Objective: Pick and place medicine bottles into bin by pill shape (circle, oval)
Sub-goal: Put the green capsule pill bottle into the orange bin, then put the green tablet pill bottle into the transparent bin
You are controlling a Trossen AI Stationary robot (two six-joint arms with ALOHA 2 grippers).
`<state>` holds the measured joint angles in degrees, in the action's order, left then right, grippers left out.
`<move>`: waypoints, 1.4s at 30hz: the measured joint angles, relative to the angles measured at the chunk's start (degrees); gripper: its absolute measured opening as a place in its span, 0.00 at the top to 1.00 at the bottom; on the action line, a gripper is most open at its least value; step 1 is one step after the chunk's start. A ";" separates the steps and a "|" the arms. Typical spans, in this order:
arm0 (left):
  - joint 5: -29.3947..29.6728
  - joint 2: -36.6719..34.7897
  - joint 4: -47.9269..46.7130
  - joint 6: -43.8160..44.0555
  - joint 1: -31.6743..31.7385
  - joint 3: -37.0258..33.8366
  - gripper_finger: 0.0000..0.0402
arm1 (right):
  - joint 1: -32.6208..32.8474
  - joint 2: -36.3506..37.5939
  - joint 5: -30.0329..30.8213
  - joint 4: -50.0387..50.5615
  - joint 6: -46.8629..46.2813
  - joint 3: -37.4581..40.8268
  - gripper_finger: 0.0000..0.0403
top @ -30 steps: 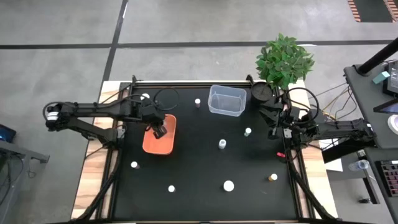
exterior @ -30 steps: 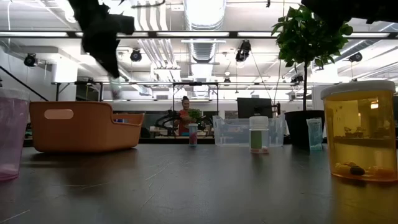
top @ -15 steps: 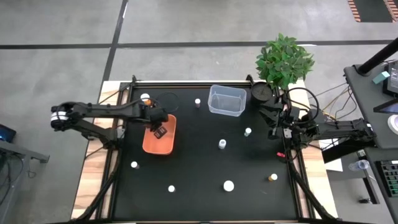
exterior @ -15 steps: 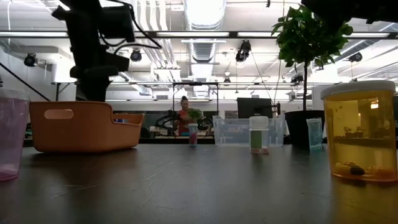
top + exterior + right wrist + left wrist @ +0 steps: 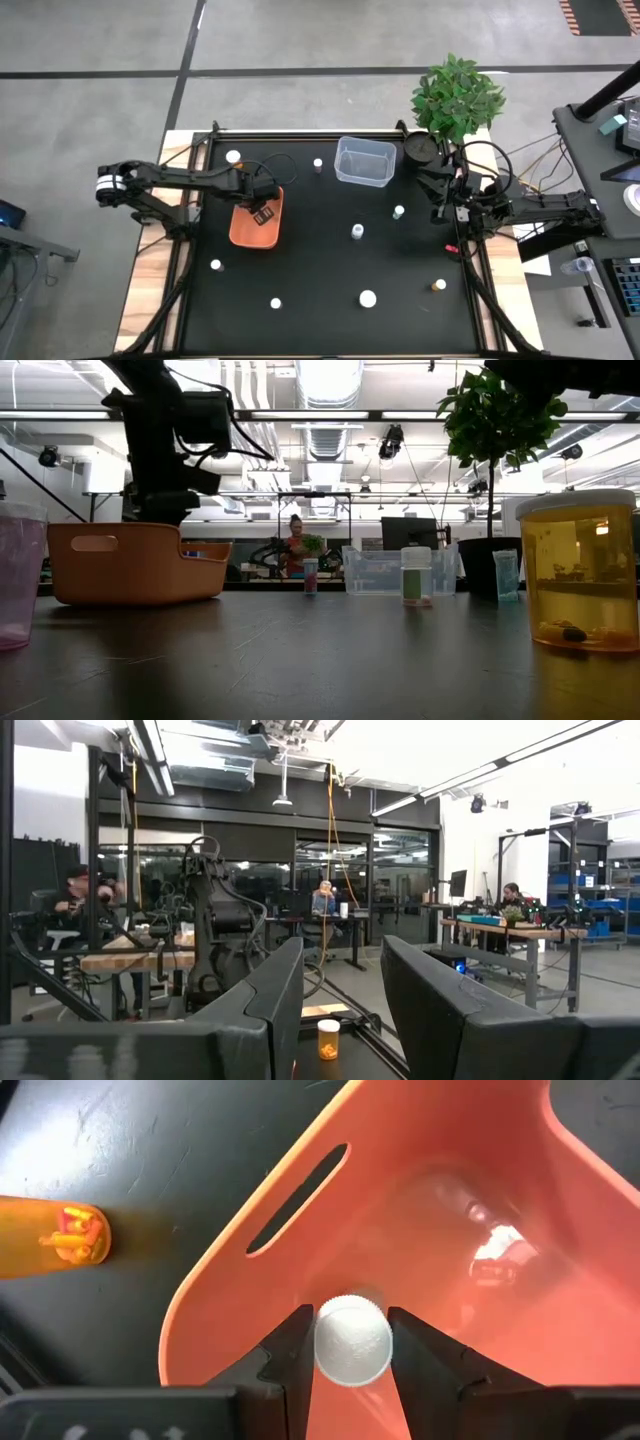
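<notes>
Left gripper inside orange bin, jaws clamped on a white-capped bottle; long axis vertical, cap up. No label legible. Right gripper right of clear bin at counter edge, jaws apart, empty.

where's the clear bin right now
In the high view the clear bin sits at the table's far edge, right of centre, beside the potted plant, with a white-capped bottle to its left.

Pills in the far medicine bottles too small to tell; pink bottle cut off
</notes>
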<state>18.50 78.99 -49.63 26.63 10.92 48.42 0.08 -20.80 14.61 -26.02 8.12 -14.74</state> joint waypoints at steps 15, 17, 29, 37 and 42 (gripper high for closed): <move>1.44 -0.20 -0.83 -0.89 0.00 0.35 0.58 | 0.00 -0.02 0.00 0.14 0.02 0.00 0.68; 1.48 -0.39 -0.98 -1.93 0.00 1.00 0.58 | 0.00 -0.02 0.00 0.15 0.02 0.00 0.68; 1.49 -5.85 -2.54 -9.57 -3.02 9.20 0.57 | 0.04 -2.00 -2.87 0.43 1.37 0.00 0.68; 1.29 -12.98 15.75 -27.18 -12.59 8.64 0.57 | 0.69 -10.10 -5.68 -0.90 1.54 -4.33 0.68; 1.24 -17.48 25.73 -36.97 -17.37 5.23 0.57 | 3.00 -17.64 -5.86 -0.81 0.98 -8.70 0.68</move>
<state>19.74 61.51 -23.89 -10.34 -6.45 53.66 3.08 -38.45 8.75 -26.83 9.10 -23.44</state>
